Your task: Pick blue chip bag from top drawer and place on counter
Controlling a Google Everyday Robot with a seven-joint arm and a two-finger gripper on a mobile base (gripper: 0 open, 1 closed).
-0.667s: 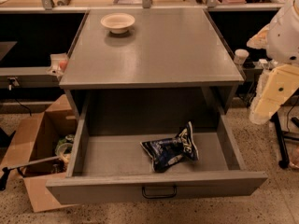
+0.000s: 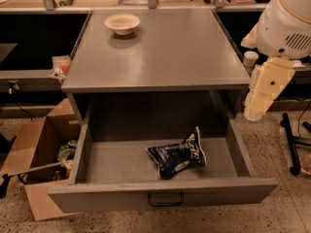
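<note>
The blue chip bag (image 2: 178, 156) lies crumpled on the floor of the open top drawer (image 2: 163, 194), right of centre and near the front panel. The drawer is pulled fully out, and its dark pull handle (image 2: 165, 199) shows on the front. The gray counter (image 2: 160, 50) is the flat top of the cabinet above it. My gripper is partly in view. Only my white arm housing (image 2: 286, 23) and a cream gripper finger (image 2: 266, 89) show at the right edge, beside the counter's right side and above the drawer's right corner.
A white bowl (image 2: 122, 23) stands at the counter's back left. An open brown cardboard box (image 2: 36, 154) holding items sits on the floor left of the drawer. Black stand legs (image 2: 290, 144) lie on the floor at right. A cluttered bench runs behind.
My arm housing and cream gripper finger have shifted a little to the left, toward the cabinet. The bag, drawer and bowl have not moved.
</note>
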